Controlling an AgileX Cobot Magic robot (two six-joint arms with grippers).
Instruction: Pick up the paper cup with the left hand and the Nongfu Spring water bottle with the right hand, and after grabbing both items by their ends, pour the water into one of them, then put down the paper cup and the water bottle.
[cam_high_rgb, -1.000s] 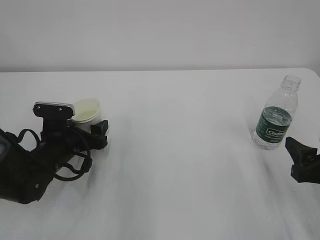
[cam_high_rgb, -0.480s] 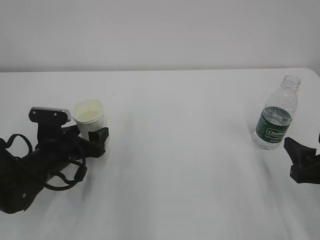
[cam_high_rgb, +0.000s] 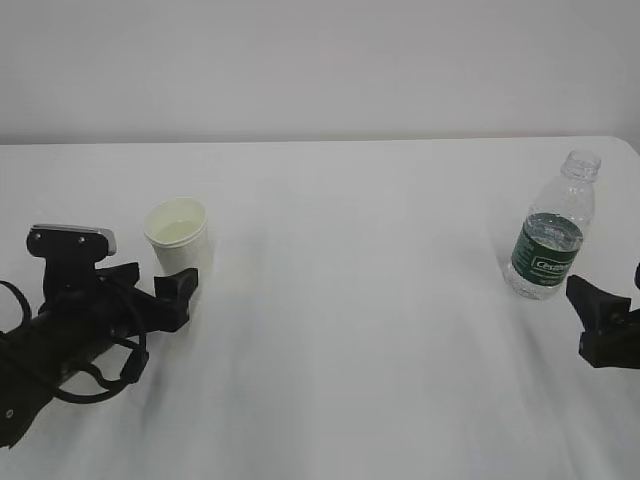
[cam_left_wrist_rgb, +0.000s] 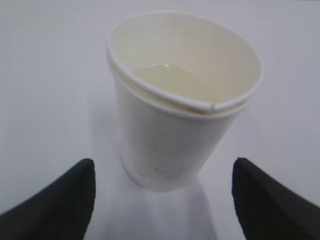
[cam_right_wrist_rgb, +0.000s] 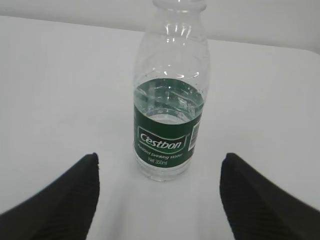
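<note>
A white table (cam_high_rgb: 340, 300) holds the paper cup (cam_high_rgb: 177, 238) upright at the left, mouth upward, a pale pool of water (cam_left_wrist_rgb: 167, 80) inside. The left hand (cam_high_rgb: 160, 290) sits just in front of it, fingers spread wide, touching nothing. At the right, the C'estbon water bottle (cam_high_rgb: 553, 240) stands upright, capless neck up. The right hand (cam_high_rgb: 600, 320) waits near it, fingers apart and empty.

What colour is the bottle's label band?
Dark green with white lettering, clearest in the right wrist view.
</note>
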